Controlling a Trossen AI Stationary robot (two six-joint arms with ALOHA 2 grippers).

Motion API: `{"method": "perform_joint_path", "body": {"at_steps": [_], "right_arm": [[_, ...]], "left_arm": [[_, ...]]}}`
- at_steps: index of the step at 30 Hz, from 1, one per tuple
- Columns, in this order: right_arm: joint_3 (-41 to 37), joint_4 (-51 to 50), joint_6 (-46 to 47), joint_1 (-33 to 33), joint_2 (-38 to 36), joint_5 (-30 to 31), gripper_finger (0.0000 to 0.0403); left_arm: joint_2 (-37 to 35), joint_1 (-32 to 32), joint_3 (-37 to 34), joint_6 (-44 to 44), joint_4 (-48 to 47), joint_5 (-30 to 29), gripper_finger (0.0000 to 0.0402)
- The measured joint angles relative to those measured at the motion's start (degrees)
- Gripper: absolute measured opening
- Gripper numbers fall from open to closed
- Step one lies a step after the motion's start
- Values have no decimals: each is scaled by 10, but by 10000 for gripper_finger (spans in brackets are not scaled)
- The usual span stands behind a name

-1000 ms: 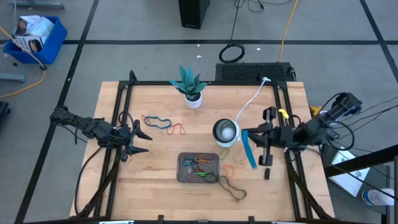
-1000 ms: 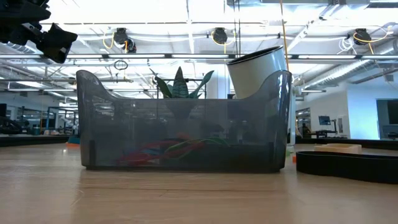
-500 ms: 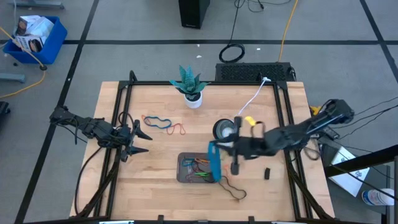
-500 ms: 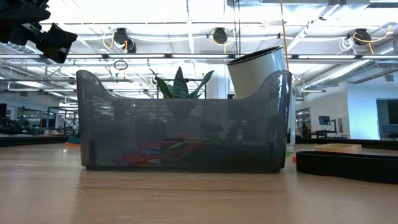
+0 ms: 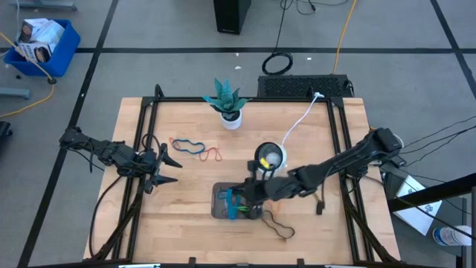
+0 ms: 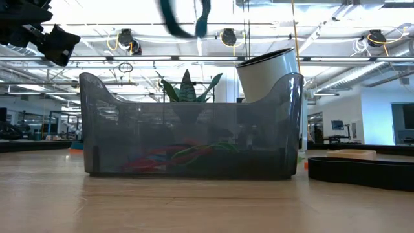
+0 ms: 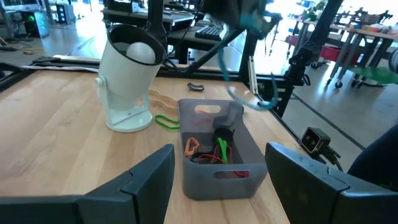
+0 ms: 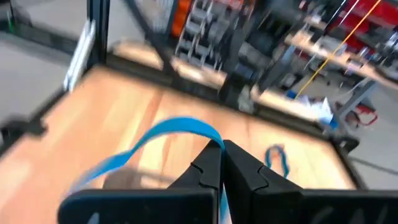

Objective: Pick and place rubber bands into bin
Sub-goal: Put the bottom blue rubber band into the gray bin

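Left gripper [image 5: 169,169] waits at table's left, fingers spread, holding nothing; loose rubber bands [image 5: 195,147] beside it; bin [image 5: 220,209] holds red, green bands; right gripper [image 5: 239,202] over bin, pinching blue band [image 8: 155,140]

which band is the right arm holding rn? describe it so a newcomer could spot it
Find the bin near the table's front middle, in front of the white lamp. The right gripper hangs over it, jaws shut on the blue rubber band. Unlike the bands lying in the bin or on the wood, it dangles in the air.
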Motion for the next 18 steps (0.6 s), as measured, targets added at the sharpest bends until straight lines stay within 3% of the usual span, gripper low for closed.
{"method": "perform_joint_path", "body": {"at_steps": [18], "right_arm": [[0, -60, 48, 0, 120, -1, 0]], "left_arm": [[0, 0, 0, -25, -26, 0, 257]]}}
